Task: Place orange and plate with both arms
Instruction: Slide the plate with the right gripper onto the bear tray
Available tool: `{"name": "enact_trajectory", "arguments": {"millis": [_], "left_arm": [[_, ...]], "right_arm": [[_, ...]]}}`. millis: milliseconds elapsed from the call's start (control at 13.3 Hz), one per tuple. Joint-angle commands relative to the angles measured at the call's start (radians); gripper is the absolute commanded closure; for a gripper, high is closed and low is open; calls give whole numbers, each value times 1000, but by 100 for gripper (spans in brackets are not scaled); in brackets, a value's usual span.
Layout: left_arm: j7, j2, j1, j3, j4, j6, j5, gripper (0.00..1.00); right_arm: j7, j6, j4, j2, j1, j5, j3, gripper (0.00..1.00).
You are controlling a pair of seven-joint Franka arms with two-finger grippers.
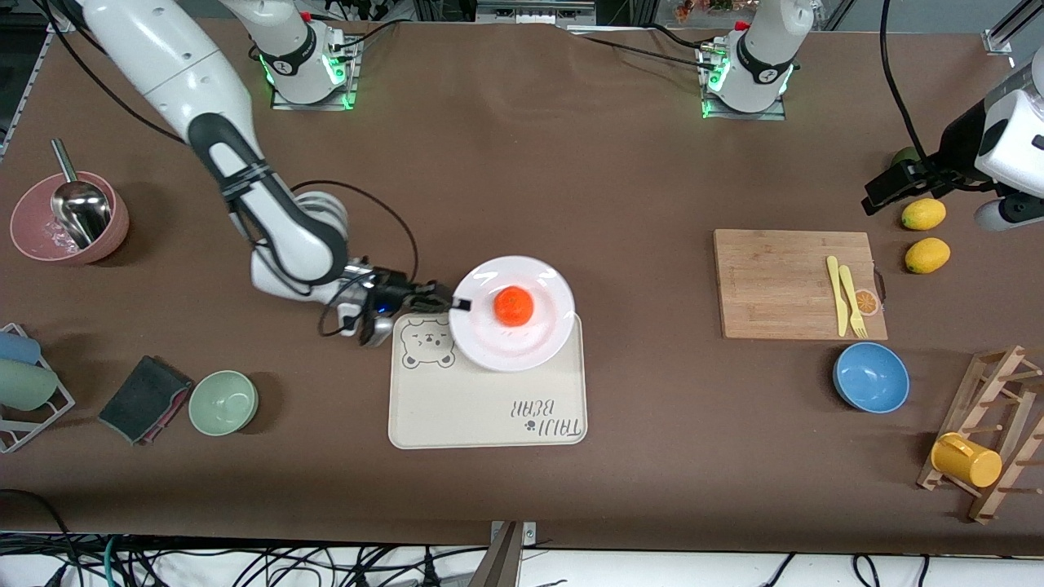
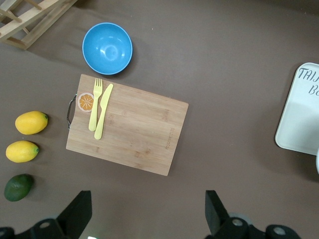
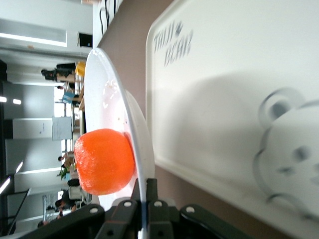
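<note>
Still: plate (image 1: pixel 512 346) rim overhanging tray (image 1: pixel 457 408) edge.

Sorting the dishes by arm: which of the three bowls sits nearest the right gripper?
The pale green bowl, by the dark cloth. The right gripper, clamped on the plate rim, is farther from the pink bowl and blue bowl.

Right arm at work, left arm waiting.
Right gripper (image 1: pixel 458 305) low over the table's middle, wrist turned sideways, fingers (image 3: pixel 144 206) pinched tight on a thin rim. Left gripper (image 2: pixel 148 211) raised high over the left arm's end of the table, pointing down, fingers (image 2: pixel 77 211) spread wide, holding nothing.
</note>
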Motion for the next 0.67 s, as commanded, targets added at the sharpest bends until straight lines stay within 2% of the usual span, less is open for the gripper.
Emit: {"name": "enact_trajectory", "arguments": {"millis": [0,225,450,525,600], "left_arm": [[12,11,0,3,29,-22,3,0],[12,11,-2,3,29,-22,3,0],[11,11,-2,3,29,-22,3,0],[12,11,-2,1,29,-22,3,0],[12,11,-2,1,29,-22,3,0]], "right_arm": [[13,-28,114,112,-8,-37,-45,100],[2,-28,200,212,-5,-37,-46,100],[5,-28,216,237,6,-42,-46,100],[4,-28,216,243,9,-45,-46,62],[1,-28,214,237,10,-48,-46,1]]}}
